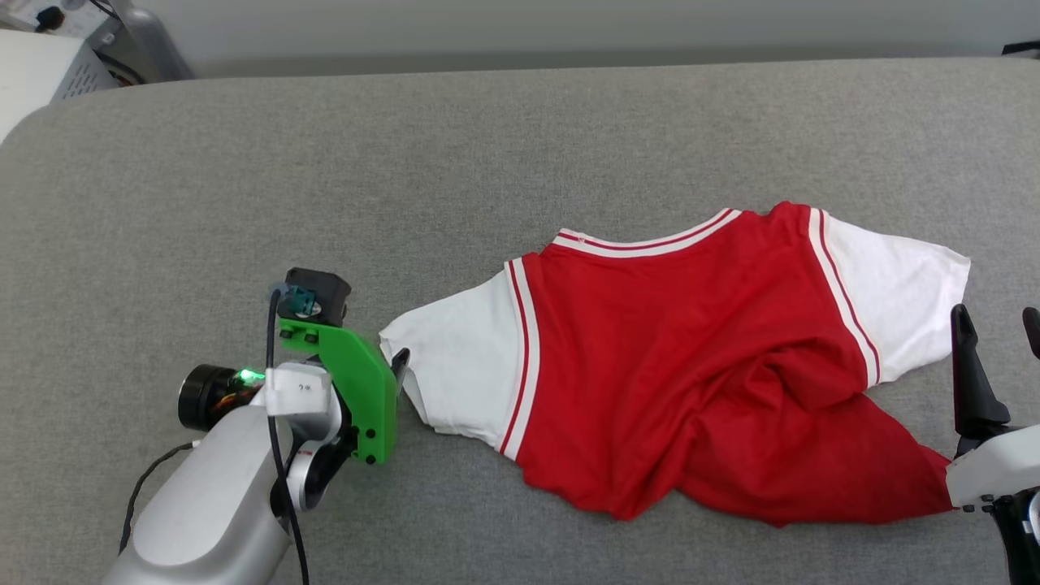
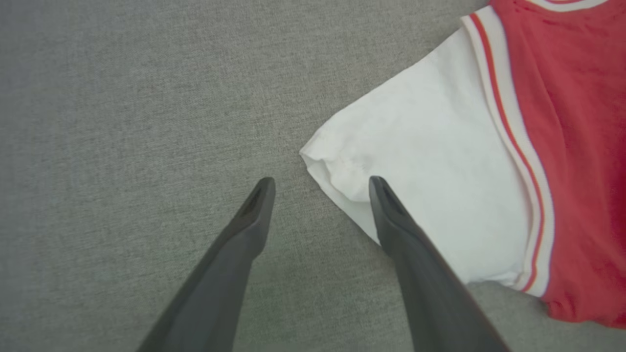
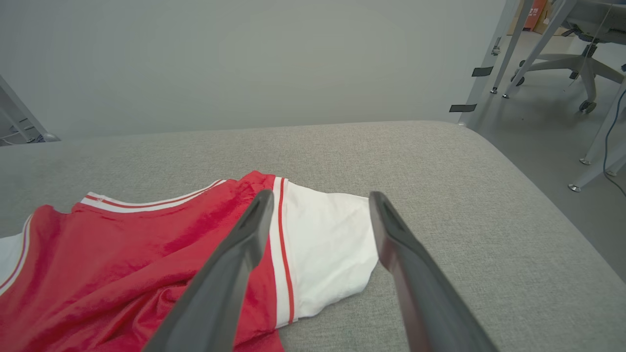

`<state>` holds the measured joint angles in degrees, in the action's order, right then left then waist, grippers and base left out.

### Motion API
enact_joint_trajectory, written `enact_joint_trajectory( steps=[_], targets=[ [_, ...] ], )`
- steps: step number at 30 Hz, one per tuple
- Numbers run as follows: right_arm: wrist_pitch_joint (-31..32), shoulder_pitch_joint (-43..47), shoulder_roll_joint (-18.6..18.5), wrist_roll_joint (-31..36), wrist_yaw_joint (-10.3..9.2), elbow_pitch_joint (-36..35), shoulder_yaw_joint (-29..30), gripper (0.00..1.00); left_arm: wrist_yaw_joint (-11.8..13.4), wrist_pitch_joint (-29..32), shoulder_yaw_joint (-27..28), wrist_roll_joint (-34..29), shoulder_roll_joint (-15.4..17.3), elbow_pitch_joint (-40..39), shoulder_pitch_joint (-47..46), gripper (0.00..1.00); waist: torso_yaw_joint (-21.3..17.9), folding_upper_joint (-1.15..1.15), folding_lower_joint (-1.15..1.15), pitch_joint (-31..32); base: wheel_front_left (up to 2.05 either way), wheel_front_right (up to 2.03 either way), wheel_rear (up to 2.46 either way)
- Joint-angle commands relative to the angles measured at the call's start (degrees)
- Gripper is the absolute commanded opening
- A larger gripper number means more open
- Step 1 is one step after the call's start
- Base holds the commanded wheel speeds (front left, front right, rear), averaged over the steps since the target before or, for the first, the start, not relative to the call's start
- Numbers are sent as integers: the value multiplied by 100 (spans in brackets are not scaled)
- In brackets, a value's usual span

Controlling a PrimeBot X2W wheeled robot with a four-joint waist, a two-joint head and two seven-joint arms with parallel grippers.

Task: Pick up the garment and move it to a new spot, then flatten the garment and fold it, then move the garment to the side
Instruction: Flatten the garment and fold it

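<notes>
While the shirt (image 1: 691, 382) lies left-to-right across the gray cushion (image 1: 325, 162), the left gripper (image 2: 321, 180) gapes empty at the cuff of 1 white sleeve (image 2: 420, 161) — the right gripper (image 3: 320, 193), also open and empty, sits just beside the other sleeve (image 3: 327, 254).

My left arm has a smooth silver-grey forearm (image 1: 207, 512) and a white wrist piece (image 1: 299, 392) with a small dark marking. On it sits a bright green plate (image 1: 361, 394) with black screws, which carries a black camera block (image 1: 318, 291) with a teal connector (image 1: 299, 302); a thin black cable (image 1: 269, 345) goes from there along the forearm, and a black cylinder (image 1: 201, 396) beside the wrist has a small green light (image 1: 250, 376). My left tool (image 2: 321, 180) and my right tool (image 3: 321, 194) each have two long dark grey fingers (image 2: 234, 254) that become narrow to the tip, and my right wrist (image 1: 987, 471) is a white shell with small dark screws.
</notes>
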<state>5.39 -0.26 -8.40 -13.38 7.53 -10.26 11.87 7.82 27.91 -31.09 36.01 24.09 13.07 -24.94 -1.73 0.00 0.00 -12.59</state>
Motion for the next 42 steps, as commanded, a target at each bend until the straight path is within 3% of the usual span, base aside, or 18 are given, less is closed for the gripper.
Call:
enact_joint_trajectory(
  steps=[1, 8, 14, 15, 16, 20, 24, 28, 34, 42],
  targets=[
    [15, -85, -19, -32, -4, -45, -6, 100, 46, 60, -11, 17, -31, 71, -143, 100, -67, 0, 0, -195, 0, 0, 0],
    [22, -189, -36, -21, -4, -85, -17, 100, 49, 199, -159, -139, -112, 547, -545, 100, -136, 0, 0, -467, 0, 0, 0],
    [6, -239, -23, -12, -4, -58, -50, 100, -138, 376, -409, -169, -222, 981, -644, 99, -160, 0, 0, -615, 0, 0, 0],
    [0, -245, -26, -11, -4, -50, -50, 100, -202, 459, -481, -159, -237, 1040, -625, 31, -160, 0, 0, -629, 0, 0, 0],
    [-2, -253, -30, -9, -4, -42, -49, 100, -245, 489, -534, -169, -239, 1071, -613, 0, -159, 0, 0, -637, 0, 0, 0],
    [37, -302, -160, 41, -4, 2, -131, 100, -313, 461, -648, -187, -258, 1177, -510, 0, -138, 0, 0, -612, 0, 0, 0],
    [182, -360, -354, 47, -4, 52, -171, 100, -182, 40, -516, -210, -255, 1135, -444, 0, -77, 0, 0, -467, 0, 0, 0],
    [730, -379, -575, -6, -4, 184, -133, 100, 5, -568, -257, -281, -166, 865, -481, 0, 14, 0, 0, -329, 0, 0, 0],
    [2197, -646, -1005, -115, -4, 344, -80, 100, 112, -785, 65, -227, 145, -62, -526, 0, 151, 0, 0, -319, 0, 0, 0],
    [4207, -1665, -1496, -361, -4, 694, 39, 100, 297, -114, 286, -10, 743, -1713, -225, 0, 372, 0, 0, -737, 0, 0, 0]
  ],
)
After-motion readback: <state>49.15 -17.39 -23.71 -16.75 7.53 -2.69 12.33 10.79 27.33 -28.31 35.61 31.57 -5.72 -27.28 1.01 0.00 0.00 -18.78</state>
